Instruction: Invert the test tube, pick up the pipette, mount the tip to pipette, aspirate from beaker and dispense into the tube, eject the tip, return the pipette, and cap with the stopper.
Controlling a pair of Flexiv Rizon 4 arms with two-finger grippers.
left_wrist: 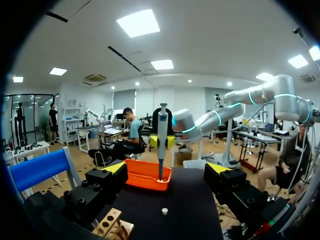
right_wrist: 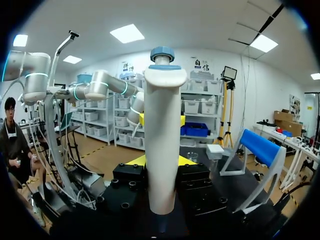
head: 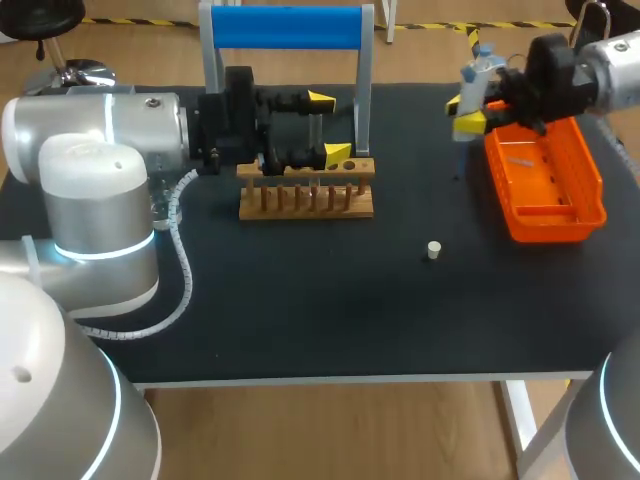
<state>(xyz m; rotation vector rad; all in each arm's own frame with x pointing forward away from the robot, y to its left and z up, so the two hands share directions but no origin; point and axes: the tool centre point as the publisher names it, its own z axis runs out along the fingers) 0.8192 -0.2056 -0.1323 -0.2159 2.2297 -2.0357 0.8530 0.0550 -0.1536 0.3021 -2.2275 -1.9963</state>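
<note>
My right gripper (head: 468, 112) is shut on a white pipette (head: 480, 68) with a blue top, held upright over the black table, left of the orange tray (head: 560, 215). In the right wrist view the pipette (right_wrist: 162, 140) fills the gap between the fingers of that gripper (right_wrist: 161, 161). My left gripper (head: 329, 128) stands open well above the wooden test tube rack (head: 305, 195), holding nothing. A thin tube seems to stand between its fingers, but I cannot tell for sure. The small white stopper (head: 433, 250) lies on the black table. From the left gripper (left_wrist: 166, 170) I see the pipette (left_wrist: 162, 135), tray (left_wrist: 147, 180) and stopper (left_wrist: 164, 211) ahead.
A stand with a blue bar (head: 285, 28) rises behind the rack. A small pale piece (head: 520, 160) lies inside the orange tray. The rack's corner (left_wrist: 112, 225) shows under my left gripper.
</note>
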